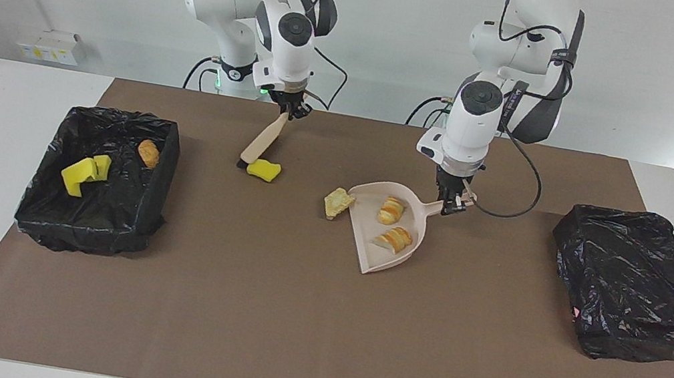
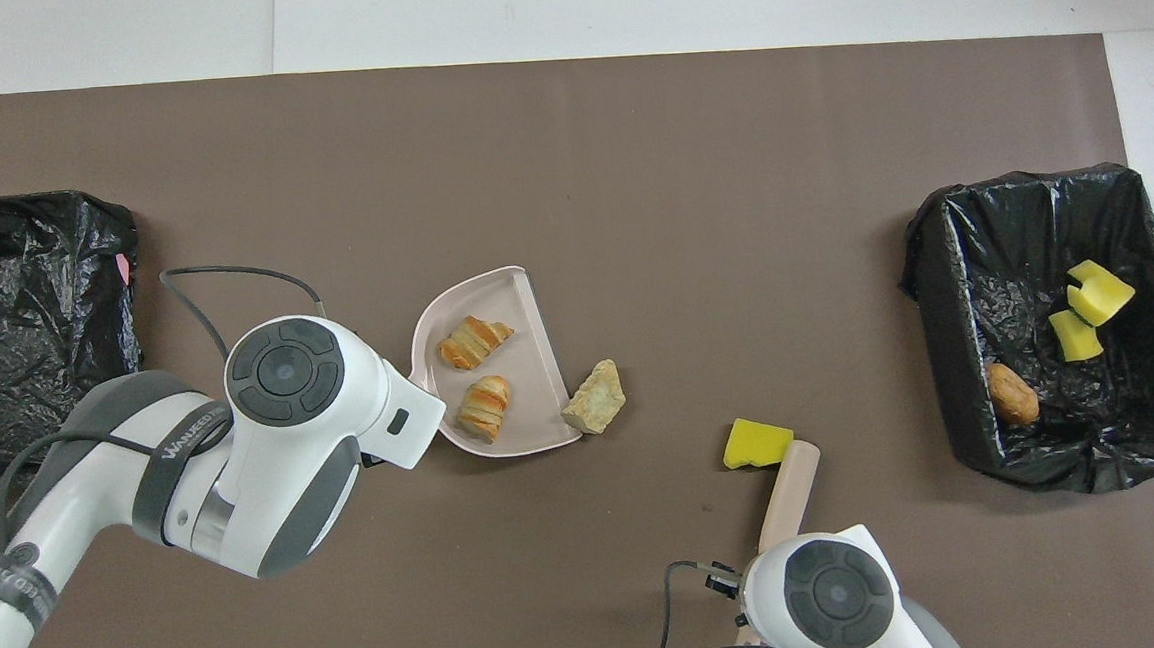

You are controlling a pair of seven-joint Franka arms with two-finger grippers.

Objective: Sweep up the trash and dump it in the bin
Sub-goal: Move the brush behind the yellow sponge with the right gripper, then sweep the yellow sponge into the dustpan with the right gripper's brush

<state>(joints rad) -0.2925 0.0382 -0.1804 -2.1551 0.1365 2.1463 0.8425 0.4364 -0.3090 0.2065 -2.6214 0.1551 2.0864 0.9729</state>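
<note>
Right gripper (image 1: 287, 109), fingers clamped on the brush (image 1: 261, 144) handle; its bristles touch a yellow sponge scrap (image 1: 263, 170) below the fingers; left gripper (image 1: 455, 202), fingers closed on the dustpan (image 1: 370, 238) handle; two bread lumps (image 1: 391, 211) inside, one greenish scrap (image 1: 338, 203) at its lip; three scraps lie in the bin (image 1: 152, 200).
</note>
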